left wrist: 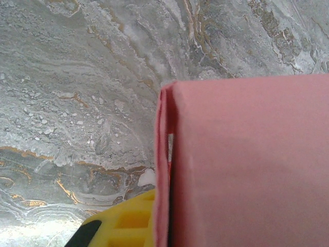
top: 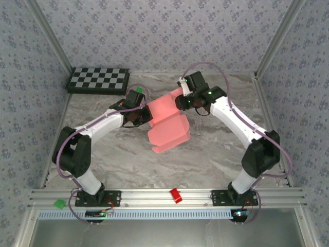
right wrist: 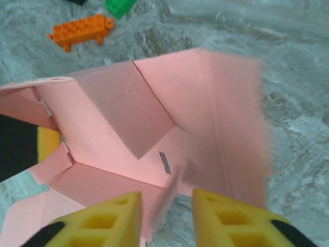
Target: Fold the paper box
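Marble table (top: pixel 205 154) inside patterned walls, with a checkerboard (top: pixel 98 80) far beyond the left gripper (top: pixel 143 115). The box (top: pixel 167 123), half-folded pink card, lies between the two grippers. The left gripper is clamped on its edge; its wrist view has one yellow finger (left wrist: pixel 128 226) tight against the card. The right gripper (top: pixel 181 99) stands parted, holding nothing, a card edge loose in the gap. Its wrist view adds an orange brick (right wrist: pixel 81 31) and a green brick (right wrist: pixel 119 6) beyond the box. Back by the arm bases, well behind both grippers, sit a red block (top: pixel 176 195) and a green block (top: pixel 60 204)
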{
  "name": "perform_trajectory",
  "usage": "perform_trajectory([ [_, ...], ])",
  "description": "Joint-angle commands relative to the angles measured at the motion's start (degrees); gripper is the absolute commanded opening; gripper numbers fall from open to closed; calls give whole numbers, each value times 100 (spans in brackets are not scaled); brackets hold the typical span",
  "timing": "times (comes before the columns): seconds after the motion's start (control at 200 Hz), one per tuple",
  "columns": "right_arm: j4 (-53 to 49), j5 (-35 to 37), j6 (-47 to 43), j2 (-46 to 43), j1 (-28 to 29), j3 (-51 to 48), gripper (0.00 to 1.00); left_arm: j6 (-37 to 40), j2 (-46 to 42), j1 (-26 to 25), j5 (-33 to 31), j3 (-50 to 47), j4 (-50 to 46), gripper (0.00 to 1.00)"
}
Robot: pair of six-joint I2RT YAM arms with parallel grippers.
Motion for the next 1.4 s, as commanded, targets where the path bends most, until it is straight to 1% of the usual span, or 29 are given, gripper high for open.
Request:
perform_trajectory([
  [0.0,104,164,-93,-397,-70,-160,37,102,-169,-6,-31,23,-47,0],
  [0.04,133,171,-102,-491,-112,-205,39,124,-173,0,-27,17,-54,0],
  [0.16,289,177,-25,-724,-334,-355,40,238,-216,-6,-32,10,-60,0],
  [0.375,200,527,261,-672,-774,-372,40,322,-309,-3,-43,-16,-52,0],
  [0.545,210,-188,217,-387,-1141,-354,40,367,-331,-4,97,-18,18,0],
  [0.615,302,-256,180,-325,-1171,-382,40,384,-347,-3,132,-20,35,0],
  [0.875,650,-1075,-67,-187,-1176,-413,41,389,-341,-5,130,-4,34,0],
  [1.079,690,-1433,-216,-171,-1102,-493,42,379,-306,-3,161,15,56,0],
  [1.199,662,-1374,-252,-117,-1095,-490,42,377,-307,1,162,20,63,0],
  [1.264,707,-1347,-243,-132,-1097,-527,41,383,-309,-2,164,23,62,0],
  [1.394,764,-1590,-234,-78,-1110,-516,40,386,-309,-1,182,32,62,0],
])
